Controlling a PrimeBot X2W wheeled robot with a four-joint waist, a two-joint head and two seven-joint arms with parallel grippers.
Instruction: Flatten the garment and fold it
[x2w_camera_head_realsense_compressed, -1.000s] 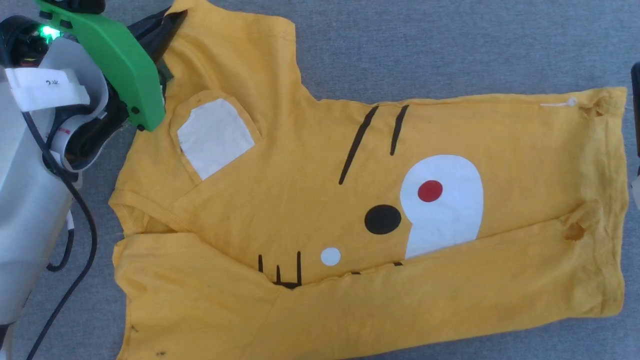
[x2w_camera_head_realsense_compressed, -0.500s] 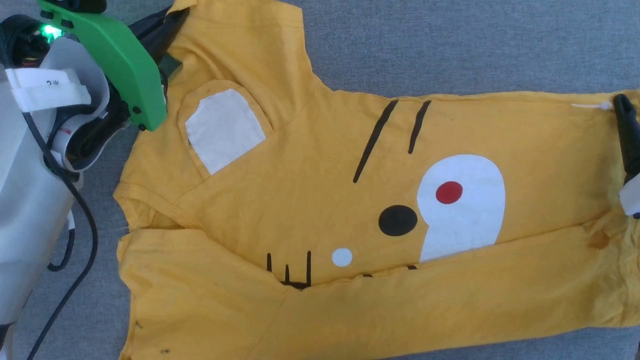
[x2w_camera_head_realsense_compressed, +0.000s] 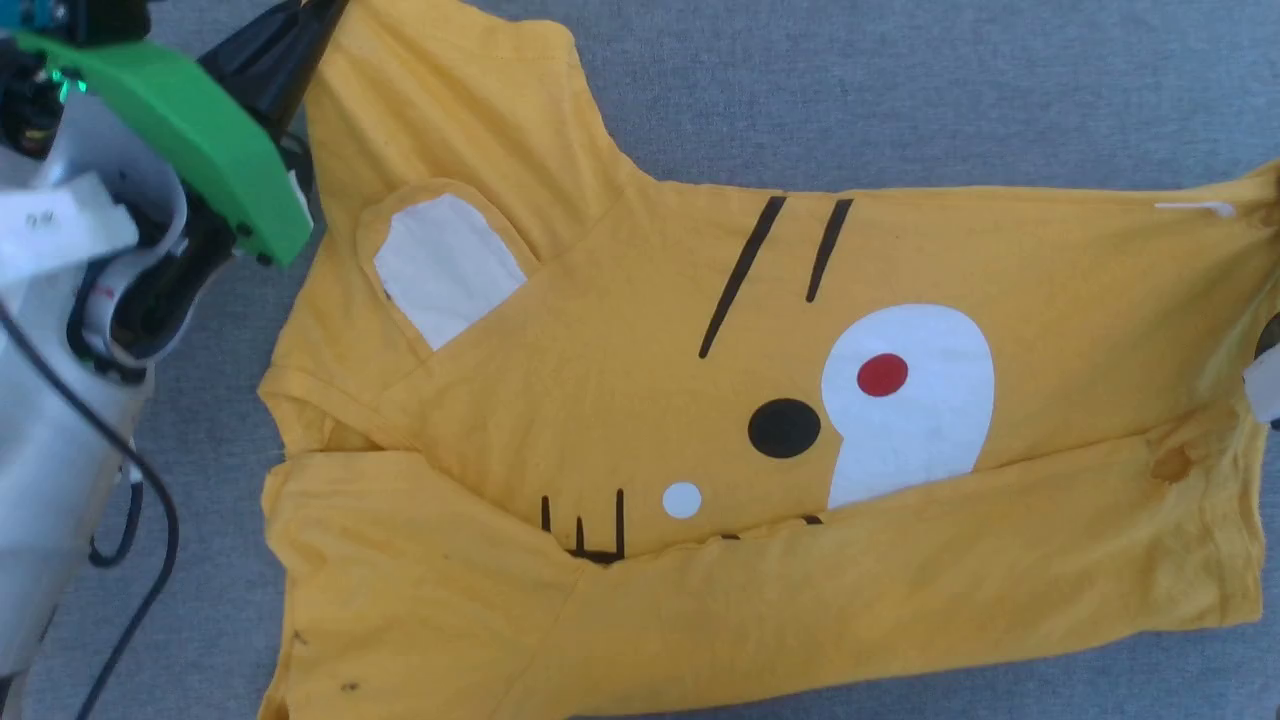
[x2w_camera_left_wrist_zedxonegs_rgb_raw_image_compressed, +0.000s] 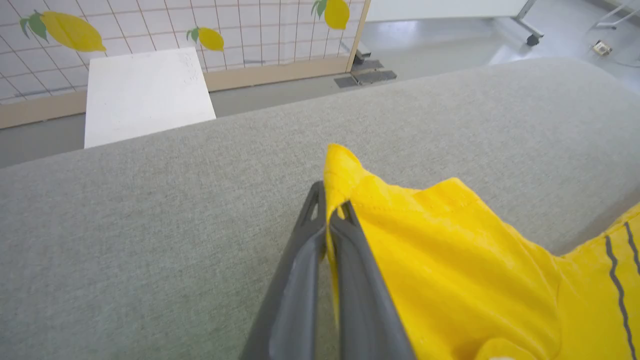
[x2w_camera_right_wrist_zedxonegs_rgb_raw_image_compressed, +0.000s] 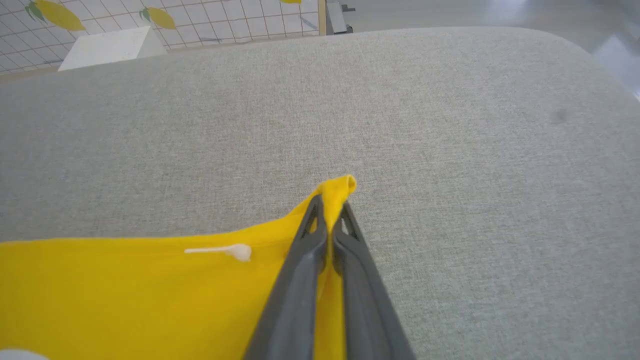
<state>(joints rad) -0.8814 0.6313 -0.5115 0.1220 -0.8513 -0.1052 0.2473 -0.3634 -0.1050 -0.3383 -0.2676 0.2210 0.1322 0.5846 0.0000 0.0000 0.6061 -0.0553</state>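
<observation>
Nearest us, the shirt (x2w_camera_head_realsense_compressed: 640, 400) lies spread on the grey padded surface (x2w_camera_head_realsense_compressed: 900, 90), its long side running left to right; a broad band of yellow cloth (x2w_camera_head_realsense_compressed: 800, 600) is folded up along the near edge and covers the lower part of the printed face. Just beyond that fold we see a small white dot (x2w_camera_head_realsense_compressed: 682, 499), a black nose (x2w_camera_head_realsense_compressed: 784, 428) and a large white patch (x2w_camera_head_realsense_compressed: 915, 390) with a red dot (x2w_camera_head_realsense_compressed: 882, 374) in it; two black stripes (x2w_camera_head_realsense_compressed: 770, 270) slant above them, and a white ear patch (x2w_camera_head_realsense_compressed: 445, 265) sits further left. At the far right corner our right gripper (x2w_camera_right_wrist_zedxonegs_rgb_raw_image_compressed: 330, 205) has its fingers pressed together on a pinch of the hem, which pokes out past the tips; a white thread (x2w_camera_right_wrist_zedxonegs_rgb_raw_image_compressed: 225, 250) lies on the cloth just beside it. At the far left our left gripper (x2w_camera_left_wrist_zedxonegs_rgb_raw_image_compressed: 327, 200), below a green cover (x2w_camera_head_realsense_compressed: 170, 130), is likewise closed, pinching the edge of the sleeve (x2w_camera_head_realsense_compressed: 450, 110), and that corner stands up off the surface. Farthest off, past the surface's edge, we see a white board (x2w_camera_left_wrist_zedxonegs_rgb_raw_image_compressed: 145, 95) leaning on a tiled wall with lemons (x2w_camera_left_wrist_zedxonegs_rgb_raw_image_compressed: 150, 20).
</observation>
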